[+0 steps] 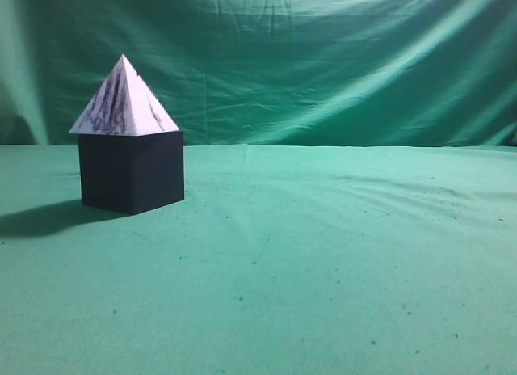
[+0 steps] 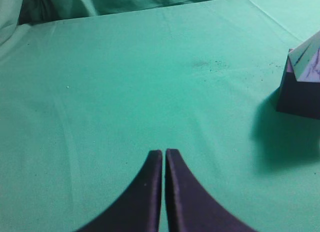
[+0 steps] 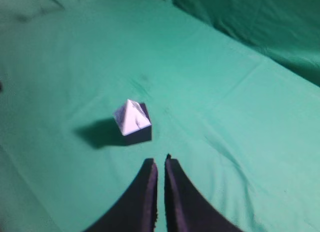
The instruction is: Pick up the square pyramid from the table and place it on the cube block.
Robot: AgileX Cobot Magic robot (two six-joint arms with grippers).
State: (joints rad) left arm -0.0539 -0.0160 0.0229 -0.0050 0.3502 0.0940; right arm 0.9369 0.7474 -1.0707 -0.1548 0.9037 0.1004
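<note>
The white marbled square pyramid (image 1: 123,103) stands upright on top of the dark cube block (image 1: 132,172) at the left of the green table (image 1: 323,254). Neither gripper shows in the exterior view. In the left wrist view the left gripper (image 2: 163,152) is shut and empty over bare cloth, with the cube block (image 2: 298,96) and pyramid (image 2: 309,62) at the right edge. In the right wrist view the right gripper (image 3: 159,160) is shut and empty, raised above the table, with the pyramid (image 3: 131,117) on the cube block (image 3: 140,136) just beyond its tips.
A green cloth backdrop (image 1: 323,60) hangs behind the table. The cloth has wrinkles and small dark specks (image 2: 215,64). The stack casts a shadow (image 1: 40,217) to its left.
</note>
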